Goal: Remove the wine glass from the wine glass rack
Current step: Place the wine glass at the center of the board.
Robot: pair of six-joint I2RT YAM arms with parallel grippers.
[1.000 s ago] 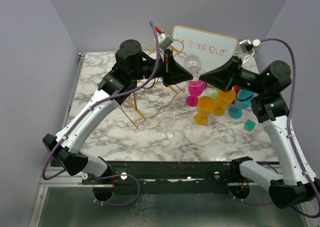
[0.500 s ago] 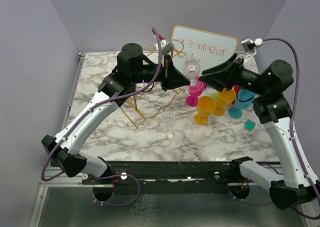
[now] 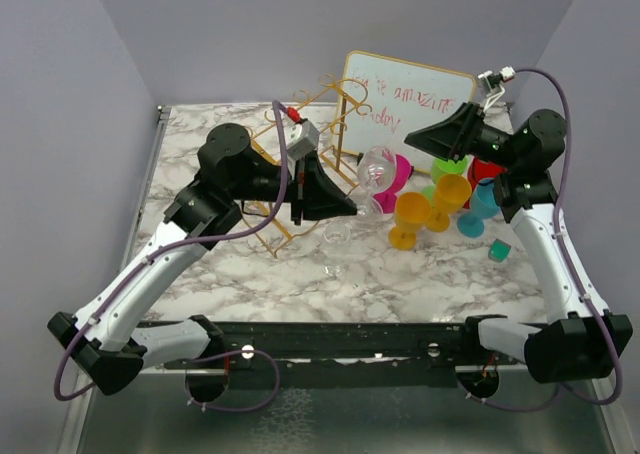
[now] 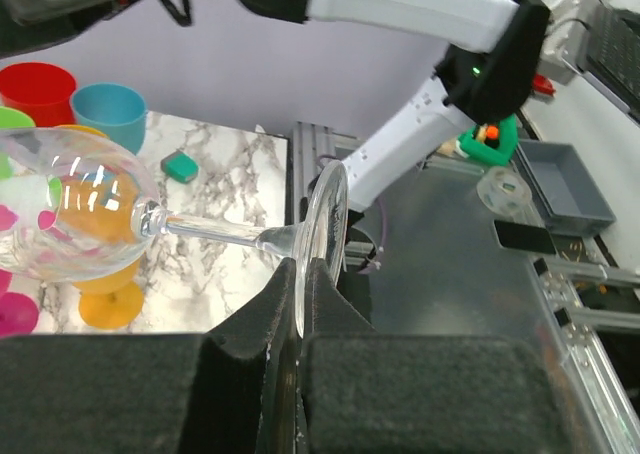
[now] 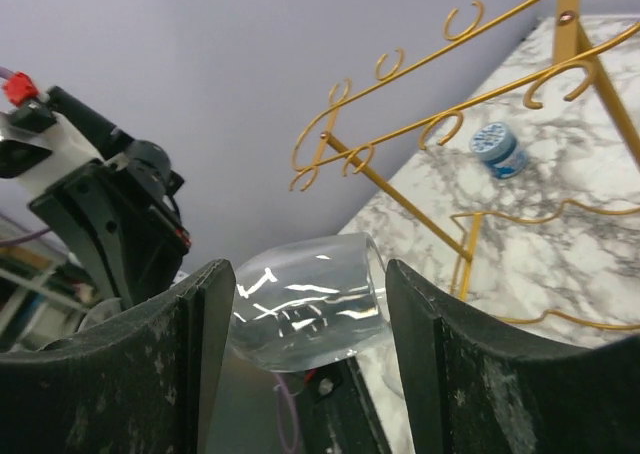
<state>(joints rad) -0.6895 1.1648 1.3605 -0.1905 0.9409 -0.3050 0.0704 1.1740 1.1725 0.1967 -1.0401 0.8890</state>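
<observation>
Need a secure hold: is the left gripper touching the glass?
Touching. Left wrist view shows the left gripper clamped shut on the foot of the glass.

I hold the clear wine glass point(image 3: 378, 166) by its foot, tipped sideways, mid-frame from above; the gold wine glass rack point(image 5: 420, 214) stands upright left of it.
</observation>
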